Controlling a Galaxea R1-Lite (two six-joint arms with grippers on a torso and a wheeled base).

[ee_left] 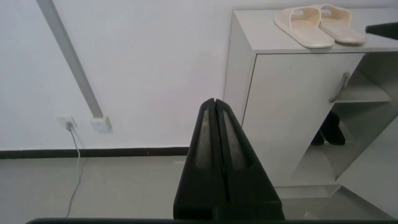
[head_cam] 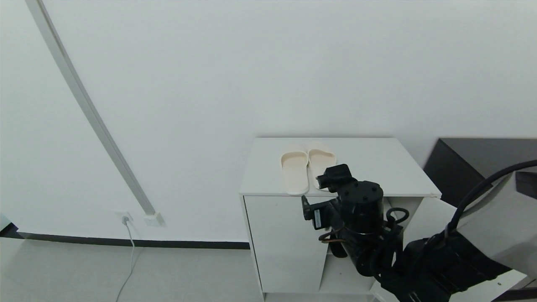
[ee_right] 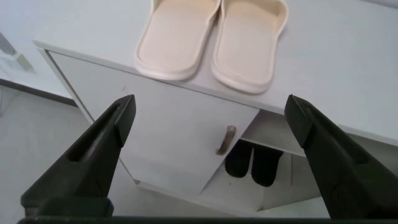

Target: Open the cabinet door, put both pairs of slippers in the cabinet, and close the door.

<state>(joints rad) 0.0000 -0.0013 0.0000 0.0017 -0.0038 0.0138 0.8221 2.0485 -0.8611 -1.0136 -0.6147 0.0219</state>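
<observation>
Cream slippers (ee_right: 177,40) atop cabinet (head_cam: 377,163), dark pair (ee_right: 252,163) inside, R gripper (ee_right: 209,104) spread

Black right arm (head_cam: 363,201), looped cables (head_cam: 396,216); left hand (ee_left: 216,102) black, wedge-shaped

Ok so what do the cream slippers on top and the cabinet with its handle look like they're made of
The cream slippers: probably moulded foam or soft rubber, matte, one seamless piece with rounded edges. The cabinet: likely laminated or painted board, smooth white, flat panels, crisp edges. The door handle: looks like brushed metal, dull grey sheen.
</observation>
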